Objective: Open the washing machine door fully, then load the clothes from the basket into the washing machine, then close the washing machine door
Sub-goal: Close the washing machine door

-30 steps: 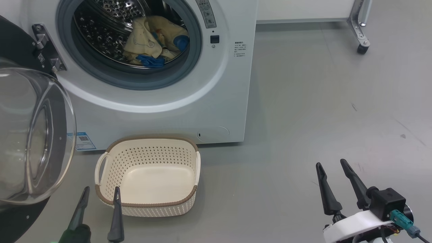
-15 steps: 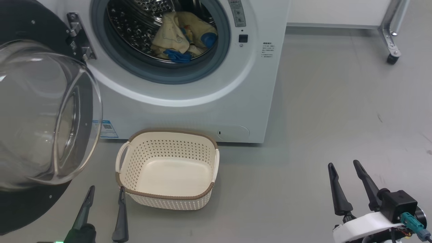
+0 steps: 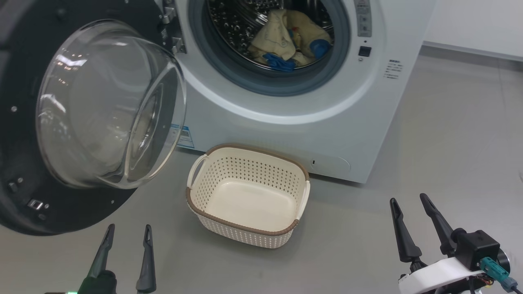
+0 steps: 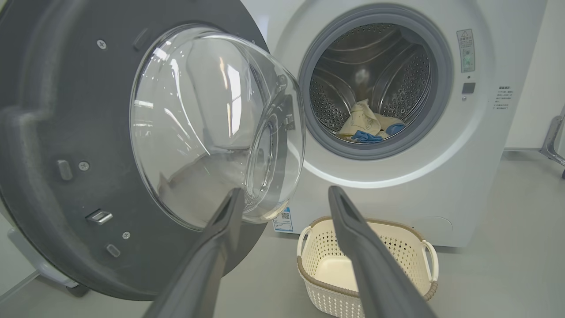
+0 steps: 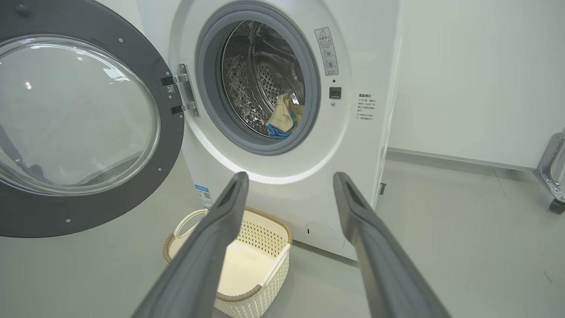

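The whole robot has turned, toward the robot's left, sliding the machine [image 3: 286,122], door [image 3: 102,106] and basket [image 3: 245,229] rightward in its view. The door hangs wide open, the clothes [image 3: 290,41] lie in the drum, and the basket stands empty on the floor before the machine. Opening and loading look done; closing the door is left. Left claw [image 3: 129,227] and right claw [image 3: 407,198] are both released, holding nothing, clear of the door.

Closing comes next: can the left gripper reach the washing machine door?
Probably yes: the open left gripper points at the washing machine door, bare floor between; the basket sits aside.
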